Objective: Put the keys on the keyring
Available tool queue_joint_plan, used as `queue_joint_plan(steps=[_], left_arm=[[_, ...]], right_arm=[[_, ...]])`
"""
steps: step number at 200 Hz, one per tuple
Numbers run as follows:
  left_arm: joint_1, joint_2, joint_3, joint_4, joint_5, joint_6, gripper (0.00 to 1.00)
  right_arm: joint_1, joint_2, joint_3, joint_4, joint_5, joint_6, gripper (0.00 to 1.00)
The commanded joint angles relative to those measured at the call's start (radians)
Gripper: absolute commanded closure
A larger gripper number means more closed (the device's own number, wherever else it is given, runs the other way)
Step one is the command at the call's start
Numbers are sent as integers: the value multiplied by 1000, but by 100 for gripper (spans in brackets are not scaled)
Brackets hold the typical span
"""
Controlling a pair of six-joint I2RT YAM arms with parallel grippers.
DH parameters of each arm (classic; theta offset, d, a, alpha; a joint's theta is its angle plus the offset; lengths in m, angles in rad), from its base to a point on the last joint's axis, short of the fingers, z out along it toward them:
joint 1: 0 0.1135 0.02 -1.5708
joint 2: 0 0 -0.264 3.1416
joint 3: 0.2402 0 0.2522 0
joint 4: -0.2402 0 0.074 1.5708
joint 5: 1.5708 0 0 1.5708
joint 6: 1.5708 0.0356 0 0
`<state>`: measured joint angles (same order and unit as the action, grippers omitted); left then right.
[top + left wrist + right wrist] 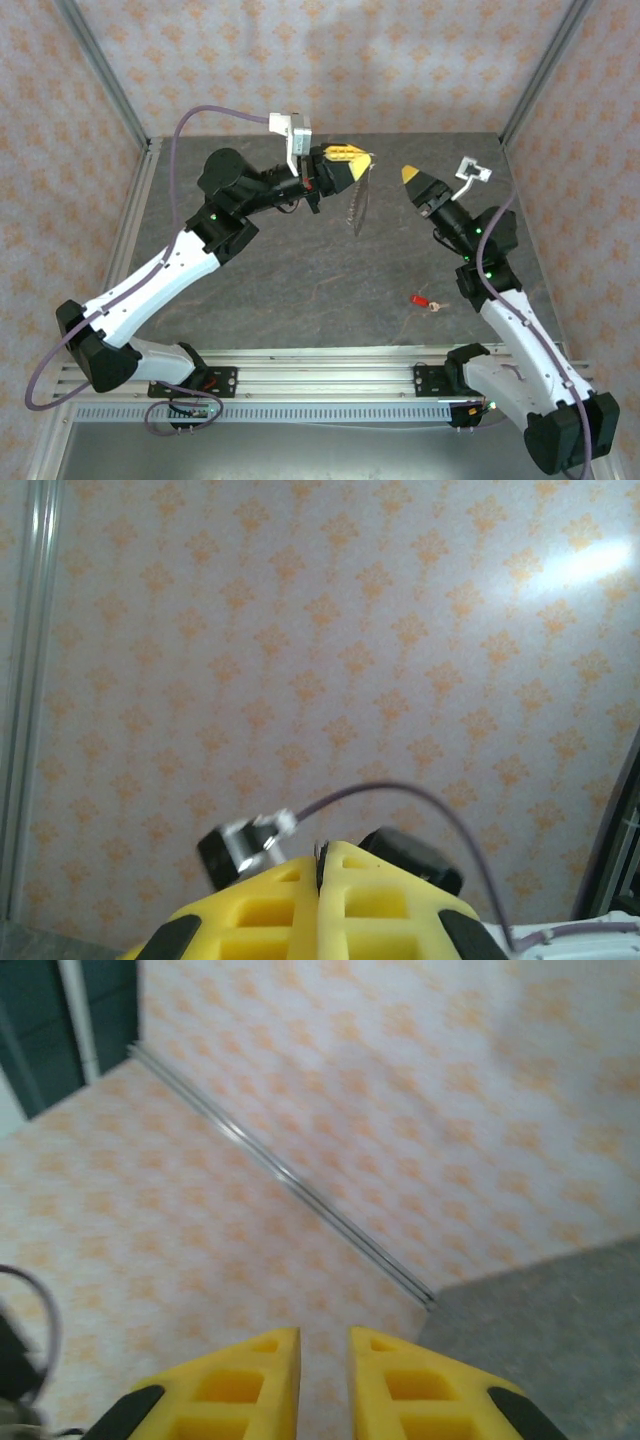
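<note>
My left gripper [368,158] is raised over the back middle of the table, shut on the top of the keyring [358,206]. This thin beaded chain hangs down from it in a narrow loop. In the left wrist view the yellow jaws [322,868] are pressed together with a dark bit of the keyring [321,851] pinched at their tip. My right gripper [408,175] hovers just right of the chain, tip pointed toward it. Its yellow fingers [270,1360] stand slightly open with nothing between them. The red-headed key [420,300] lies flat on the table, near the front right and far below both grippers.
The grey table [280,280] is walled by patterned panels with metal corner posts [110,90]. Both arm bases sit on the rail [330,375] at the near edge. From the left wrist view I see the right arm's wrist camera [238,848] just beyond the left jaws.
</note>
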<state>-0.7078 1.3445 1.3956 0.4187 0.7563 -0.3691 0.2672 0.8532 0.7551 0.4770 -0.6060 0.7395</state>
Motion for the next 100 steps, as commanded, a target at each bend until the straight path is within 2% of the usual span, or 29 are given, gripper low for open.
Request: queue_joint_plan(steps=[1,50,100], left_arm=[[4,10,17,-10,-13,14,100],[50,60,-14,96,-17,-125,100],[60,106,-21,167,-41,-237,100]], right_arm=[[-3,-22,45,70,-64,11,81],[-3,11,34,303,-137,150,74],[4,75,53,450,-155,250,73]])
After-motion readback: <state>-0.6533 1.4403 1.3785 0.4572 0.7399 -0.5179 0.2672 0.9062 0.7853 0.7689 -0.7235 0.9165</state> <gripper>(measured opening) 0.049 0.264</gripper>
